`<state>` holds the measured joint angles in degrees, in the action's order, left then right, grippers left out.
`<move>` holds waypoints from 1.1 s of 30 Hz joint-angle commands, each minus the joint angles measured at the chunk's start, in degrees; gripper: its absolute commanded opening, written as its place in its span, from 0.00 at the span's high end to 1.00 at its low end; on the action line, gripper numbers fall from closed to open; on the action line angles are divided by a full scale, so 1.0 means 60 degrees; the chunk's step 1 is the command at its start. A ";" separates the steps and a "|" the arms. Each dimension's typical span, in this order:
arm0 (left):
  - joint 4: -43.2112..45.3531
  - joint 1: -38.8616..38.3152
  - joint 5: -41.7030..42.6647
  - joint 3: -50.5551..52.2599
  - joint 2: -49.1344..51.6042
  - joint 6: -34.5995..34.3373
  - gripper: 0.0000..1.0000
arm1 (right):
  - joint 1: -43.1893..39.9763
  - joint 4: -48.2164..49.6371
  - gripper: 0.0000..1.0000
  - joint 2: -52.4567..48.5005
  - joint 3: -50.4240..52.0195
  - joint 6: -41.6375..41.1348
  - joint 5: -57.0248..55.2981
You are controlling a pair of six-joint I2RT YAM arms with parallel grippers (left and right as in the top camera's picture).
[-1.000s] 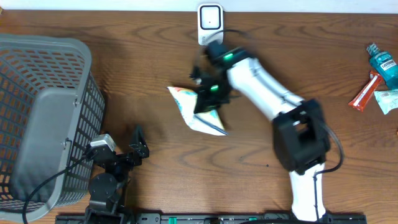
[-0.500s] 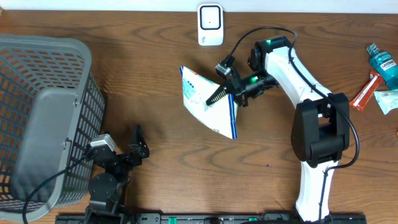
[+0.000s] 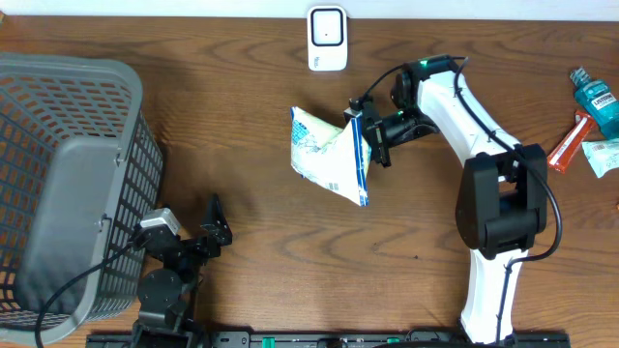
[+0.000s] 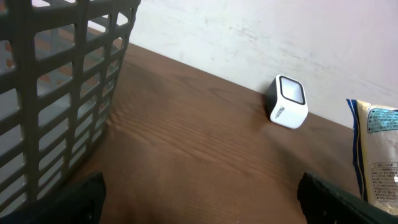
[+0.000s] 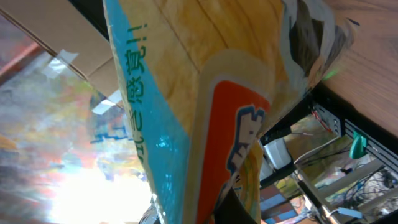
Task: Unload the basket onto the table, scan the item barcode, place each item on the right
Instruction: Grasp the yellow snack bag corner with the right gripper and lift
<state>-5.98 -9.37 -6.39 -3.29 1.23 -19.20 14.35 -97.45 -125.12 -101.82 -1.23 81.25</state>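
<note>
Pinched shut on the 1 o'clock corner of a blue-and-white snack bag [image 3: 332, 159]: the right gripper [image 3: 366, 126], near the centre of the table [image 3: 222, 106], with the white barcode scanner [image 3: 327, 39] standing apart at 12 o'clock. Parked at 8 o'clock, fingers spread wide and empty: the left gripper [image 3: 215, 224], beside a grey basket [image 3: 58, 184] at 9 o'clock.

even, sharp light overhead; at the right wrist the snack bag [image 5: 186, 74] blurs against glare.

Mock shop checkout on a wooden table [image 3: 242, 261]: barcode scanner [image 3: 327, 39], grey basket [image 3: 39, 126], toiletries [image 3: 598, 97].
</note>
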 commanded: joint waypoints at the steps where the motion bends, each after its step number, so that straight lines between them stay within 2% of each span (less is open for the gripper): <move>1: -0.0200 0.0040 -0.0120 0.0222 -0.0033 0.0117 0.02 | -0.0138 -0.0015 0.99 0.0317 0.0025 -0.0433 0.0535; 33: -0.0200 0.0040 -0.0124 0.0219 -0.0033 0.0117 0.02 | -0.0153 -0.0011 0.99 0.0317 0.0025 -0.0430 0.0095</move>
<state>-5.98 -9.39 -6.37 -3.29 1.23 -19.20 13.72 -97.45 -125.12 -101.82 -3.05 80.05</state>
